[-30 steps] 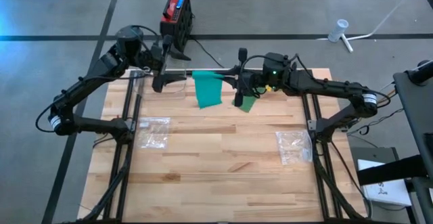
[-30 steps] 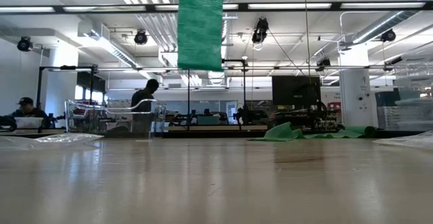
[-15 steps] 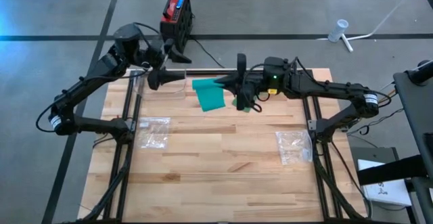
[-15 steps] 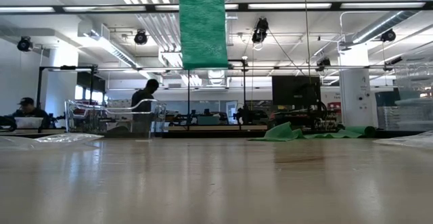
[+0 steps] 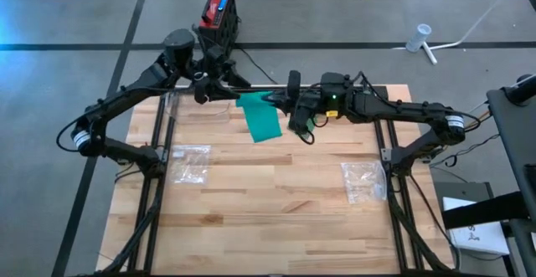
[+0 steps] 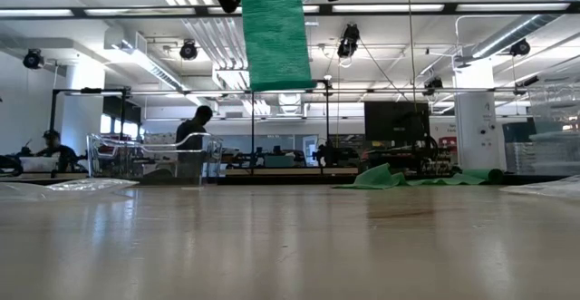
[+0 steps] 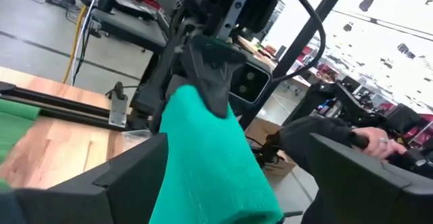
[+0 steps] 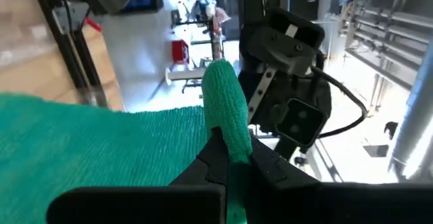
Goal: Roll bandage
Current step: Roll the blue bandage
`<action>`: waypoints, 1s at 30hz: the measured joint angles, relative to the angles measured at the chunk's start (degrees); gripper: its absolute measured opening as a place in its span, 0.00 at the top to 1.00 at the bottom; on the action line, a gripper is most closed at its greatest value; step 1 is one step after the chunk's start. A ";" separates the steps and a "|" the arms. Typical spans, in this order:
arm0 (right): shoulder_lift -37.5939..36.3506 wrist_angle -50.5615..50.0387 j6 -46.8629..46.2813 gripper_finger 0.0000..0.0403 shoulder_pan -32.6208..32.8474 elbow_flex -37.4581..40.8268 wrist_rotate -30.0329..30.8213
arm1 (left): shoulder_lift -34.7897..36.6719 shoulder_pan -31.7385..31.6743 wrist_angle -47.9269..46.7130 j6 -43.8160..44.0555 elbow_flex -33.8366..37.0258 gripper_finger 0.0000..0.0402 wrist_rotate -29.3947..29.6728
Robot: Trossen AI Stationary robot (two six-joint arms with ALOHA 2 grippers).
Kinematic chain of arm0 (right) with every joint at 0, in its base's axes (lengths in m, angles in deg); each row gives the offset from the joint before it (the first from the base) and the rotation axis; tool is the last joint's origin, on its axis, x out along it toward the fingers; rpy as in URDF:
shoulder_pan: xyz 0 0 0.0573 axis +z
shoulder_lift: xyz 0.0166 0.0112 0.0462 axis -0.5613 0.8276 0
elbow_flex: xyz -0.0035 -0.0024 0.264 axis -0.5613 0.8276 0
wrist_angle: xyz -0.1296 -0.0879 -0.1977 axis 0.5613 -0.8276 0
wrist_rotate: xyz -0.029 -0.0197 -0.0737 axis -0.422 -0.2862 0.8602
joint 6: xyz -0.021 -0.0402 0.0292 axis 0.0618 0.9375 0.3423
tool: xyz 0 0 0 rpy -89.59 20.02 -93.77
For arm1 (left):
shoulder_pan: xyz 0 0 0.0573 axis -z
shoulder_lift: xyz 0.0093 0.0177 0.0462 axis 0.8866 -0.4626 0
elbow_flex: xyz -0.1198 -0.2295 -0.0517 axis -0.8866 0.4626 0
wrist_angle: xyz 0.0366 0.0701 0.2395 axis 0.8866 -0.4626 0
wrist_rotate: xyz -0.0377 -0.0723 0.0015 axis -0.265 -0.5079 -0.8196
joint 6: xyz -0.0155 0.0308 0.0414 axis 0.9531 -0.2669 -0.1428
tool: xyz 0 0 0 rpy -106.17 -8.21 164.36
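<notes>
A green bandage [image 5: 262, 118] hangs as a flat strip above the table's far middle. In the low view its lower end [image 6: 279, 78] is clear of the tabletop. My right gripper [image 5: 285, 103] is shut on the strip's upper end, at its right side. My left gripper [image 5: 216, 89] is open at the strip's left. In the left wrist view the bandage [image 7: 216, 163] runs between its two spread fingers [image 7: 101, 183]; I cannot tell whether they touch it. My right gripper pinches the bandage's bunched upper end [image 8: 226, 132] between its two fingers. They come level from the table's right. A rolled-looking lump of bandage [image 8: 222, 92] stands beyond the fingertips. The rest hangs below as a flat strip, lifted clear of the table.
A clear plastic box [image 5: 201, 105] stands at the far left, under my left gripper. Clear plastic bags lie at the left [image 5: 191, 161] and right [image 5: 364, 181]. A second green bandage [image 6: 390, 178] lies on the table at the far right. The near half is bare wood [image 5: 268, 218].
My left gripper has swung toward the table's right and turned, staying open beside the bandage's upper end. My right gripper has shifted slightly left with the bandage. The strip now hangs a little slanted, its lower end toward the right.
</notes>
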 joint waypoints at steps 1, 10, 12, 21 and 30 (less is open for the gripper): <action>0.09 0.36 0.93 0.98 0.00 0.00 0.59 | -0.22 0.00 -0.02 0.02 0.00 0.15 -0.06; 0.25 0.25 4.34 0.98 -0.31 0.04 2.37 | -2.17 0.13 0.40 -0.72 0.00 0.19 -0.22; 0.25 0.19 4.43 0.98 -0.63 0.04 2.28 | -2.54 0.11 0.29 -1.21 0.00 0.21 -1.00; 0.25 0.27 6.77 0.98 -1.68 0.04 2.22 | -3.05 0.26 0.05 -3.64 0.00 0.40 -2.57; 0.25 0.36 4.56 0.95 -1.73 0.04 1.83 | -3.07 0.26 -0.17 -6.99 0.00 0.79 -1.85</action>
